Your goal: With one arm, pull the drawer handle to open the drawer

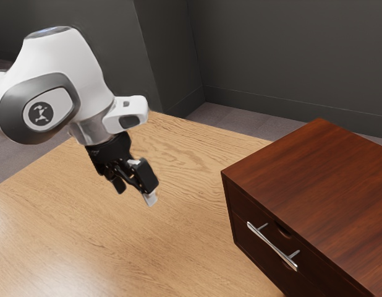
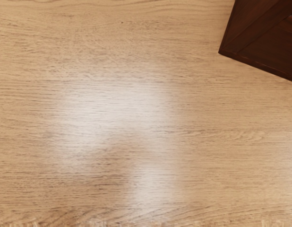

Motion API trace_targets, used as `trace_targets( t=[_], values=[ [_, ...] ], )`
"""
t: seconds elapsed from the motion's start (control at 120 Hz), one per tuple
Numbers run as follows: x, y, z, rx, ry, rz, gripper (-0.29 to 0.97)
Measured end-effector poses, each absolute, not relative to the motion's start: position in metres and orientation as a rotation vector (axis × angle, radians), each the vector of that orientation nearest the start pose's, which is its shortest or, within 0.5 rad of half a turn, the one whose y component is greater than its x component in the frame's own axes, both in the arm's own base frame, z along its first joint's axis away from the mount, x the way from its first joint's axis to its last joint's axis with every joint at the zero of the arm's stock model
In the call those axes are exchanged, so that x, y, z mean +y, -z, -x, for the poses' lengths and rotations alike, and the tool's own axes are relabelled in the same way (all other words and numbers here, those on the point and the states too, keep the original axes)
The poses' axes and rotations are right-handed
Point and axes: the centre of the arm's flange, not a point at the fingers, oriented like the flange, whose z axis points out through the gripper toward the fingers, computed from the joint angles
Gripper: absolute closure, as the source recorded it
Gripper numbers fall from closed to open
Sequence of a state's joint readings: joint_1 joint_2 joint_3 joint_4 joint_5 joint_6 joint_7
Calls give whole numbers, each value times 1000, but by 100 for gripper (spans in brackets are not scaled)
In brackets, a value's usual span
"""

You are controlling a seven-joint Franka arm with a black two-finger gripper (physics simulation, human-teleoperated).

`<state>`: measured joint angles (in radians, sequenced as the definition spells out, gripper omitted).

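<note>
the gripper (image 1: 136, 192) hung over the table (image 1: 73, 247), fingers spread, holding nothing. the handle (image 1: 275, 245) sat on the cabinet (image 1: 321, 173) front at the exterior view's right, well apart from it.

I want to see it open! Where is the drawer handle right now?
In the exterior view, the silver handle is at the lower right, on the front of the dark wooden cabinet, apart from the gripper to its left.
</note>
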<state>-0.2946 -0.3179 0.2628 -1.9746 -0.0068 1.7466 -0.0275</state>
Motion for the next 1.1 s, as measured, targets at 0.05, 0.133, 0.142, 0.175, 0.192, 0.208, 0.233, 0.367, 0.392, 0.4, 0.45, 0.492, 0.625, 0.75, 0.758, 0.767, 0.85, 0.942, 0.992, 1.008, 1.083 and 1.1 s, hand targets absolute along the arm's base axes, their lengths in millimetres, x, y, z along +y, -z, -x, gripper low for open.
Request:
trace_targets(
  t=[0.05,0.133,0.142,0.175,0.192,0.208,0.233,0.367,0.392,0.4,0.45,0.492,0.625,0.75,0.758,0.767,0.85,0.942,0.992,1.008,1.083,1.1],
  values=[
    [-10,-598,-445,71,112,3240,0],
    [-24,-588,-403,132,101,3251,0],
    [-25,-587,-400,136,102,3252,0],
    [-32,-588,-389,154,105,3248,0],
    [-35,-588,-384,163,105,3246,0],
    [-38,-589,-380,172,102,3243,0],
    [-42,-588,-375,182,83,3238,0],
    [-73,-578,-352,248,-75,3185,0],
    [-77,-577,-349,256,-97,3175,0],
    [-78,-577,-348,259,-104,3172,0],
    [-89,-577,-342,293,-121,3149,0],
    [-99,-579,-338,342,-119,3126,0],
    [-147,-589,-319,657,-14,2938,0],
    [-199,-598,-294,1070,100,2748,0],
    [-202,-599,-292,1098,108,2735,0],
    [-204,-600,-291,1123,116,2723,0],
    [-229,-607,-274,1375,179,2590,0],
    [-255,-614,-251,1616,243,2385,0],
    [-264,-619,-244,1720,275,2266,0],
    [-266,-622,-243,1752,286,2234,0],
    [-273,-626,-251,1856,303,2123,0],
    [-275,-626,-256,1873,300,2107,0]
  ],
)
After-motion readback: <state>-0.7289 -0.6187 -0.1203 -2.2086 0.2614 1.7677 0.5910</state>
